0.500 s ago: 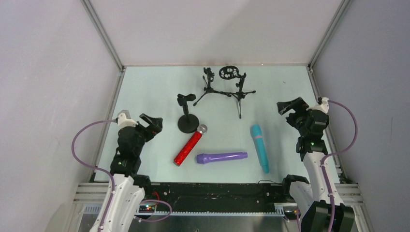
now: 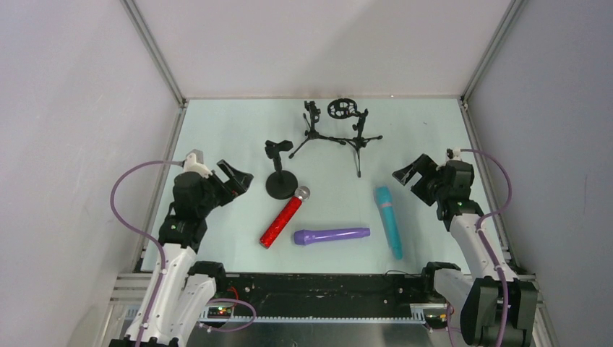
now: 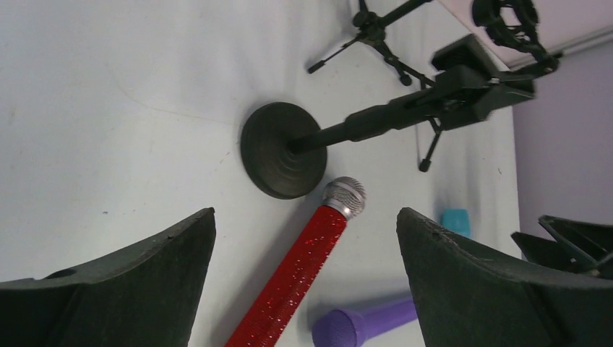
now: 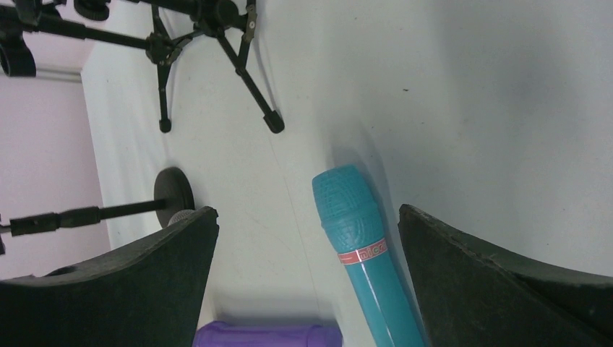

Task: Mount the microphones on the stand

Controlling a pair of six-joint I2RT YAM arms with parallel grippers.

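Beyond the left fingers (image 3: 108, 289) lies the red microphone (image 3: 300, 271).

Only txt found: teal mic (image 4: 359, 217) has a red band (image 4: 363, 253) round the body just below the head, w/ small pale lettering printed on it (right wrist cam). It's a short word of a few chars, too blurry to read w/ confidence. Top cam shows the same band as a pinkish stripe only, chars not resolvable. Nothing else legible in any view.

Microphones (image 2: 332, 235) side by side on table (image 2: 217, 130), round-base stand (image 2: 280, 185) behind, two tripod stands (image 2: 358, 139) farther back
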